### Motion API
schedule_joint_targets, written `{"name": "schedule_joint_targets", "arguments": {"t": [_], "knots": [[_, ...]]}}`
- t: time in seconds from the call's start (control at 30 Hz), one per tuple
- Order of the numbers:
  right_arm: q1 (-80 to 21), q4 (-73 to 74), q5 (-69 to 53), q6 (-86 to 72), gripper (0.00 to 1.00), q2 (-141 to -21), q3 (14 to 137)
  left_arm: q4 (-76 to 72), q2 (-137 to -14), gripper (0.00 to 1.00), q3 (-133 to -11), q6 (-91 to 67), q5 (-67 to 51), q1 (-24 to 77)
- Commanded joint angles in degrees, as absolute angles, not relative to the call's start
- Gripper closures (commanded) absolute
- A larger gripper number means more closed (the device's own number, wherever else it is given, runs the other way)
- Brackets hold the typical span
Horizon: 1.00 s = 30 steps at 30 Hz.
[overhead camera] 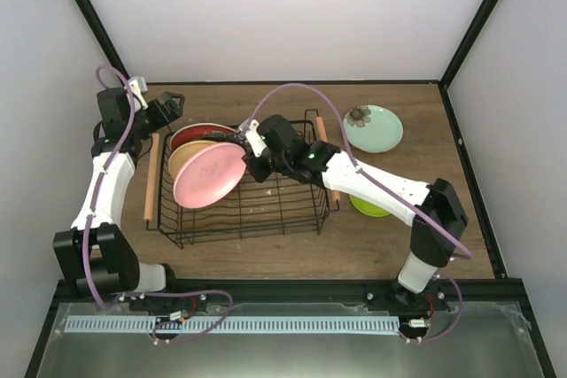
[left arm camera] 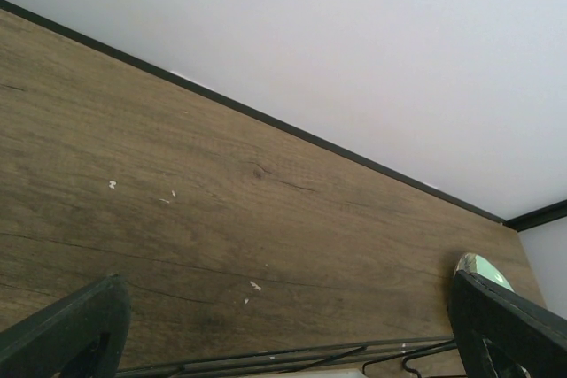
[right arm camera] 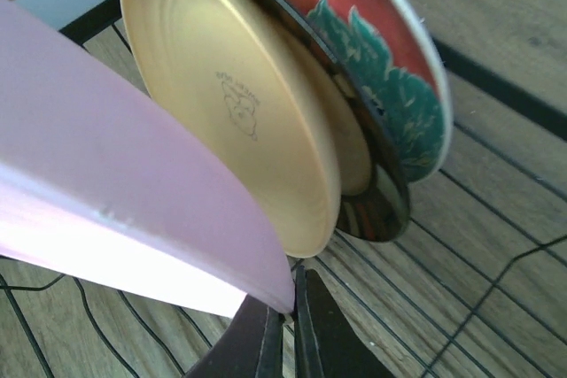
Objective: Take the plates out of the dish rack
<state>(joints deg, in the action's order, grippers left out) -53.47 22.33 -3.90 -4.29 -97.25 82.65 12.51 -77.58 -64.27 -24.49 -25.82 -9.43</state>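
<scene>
While the pink plate [overhead camera: 210,174] leans in the dish rack [overhead camera: 276,212], the right jaws pinch its rim, apparently to lift it clear of the other plates [overhead camera: 186,157]; the left jaws stand apart, empty.

You are viewing six plates: pink plate [overhead camera: 210,174], beige plate [overhead camera: 186,158], dark-rimmed plate, red plate [overhead camera: 202,132], mint plate [overhead camera: 373,127], lime plate [overhead camera: 365,207] | one dish rack [overhead camera: 248,232], holding four of them | two wooden handles [overhead camera: 151,179] | two arms [overhead camera: 381,183]
</scene>
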Motion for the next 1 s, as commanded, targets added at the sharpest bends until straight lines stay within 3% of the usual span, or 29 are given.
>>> {"name": "schedule_joint_targets", "arguments": {"t": [0.0, 0.27, 0.5, 0.7, 0.97], "knots": [[-53.8, 24.2, -0.3, -3.6, 0.99, -93.0, 84.0, 11.1, -76.8, 0.0, -64.1, -25.3, -26.5, -9.3], [-52.0, 26.6, 4.4, -2.1, 0.99, -89.6, 93.1, 10.9, -77.5, 0.0, -65.6, -25.6, -26.6, -9.3], [-44.5, 26.3, 3.6, -1.6, 0.99, -89.1, 106.5, 10.2, -78.2, 0.0, -66.1, -26.2, -26.9, -9.2], [-29.5, 30.0, 2.9, -8.0, 0.99, -93.0, 115.5, 10.1, -78.9, 0.0, -67.2, -26.5, -27.1, -9.1], [-5.3, 47.2, -6.2, -26.4, 0.99, -103.0, 123.3, 10.4, -78.8, 0.0, -68.3, -26.3, -27.2, -9.0]]}}
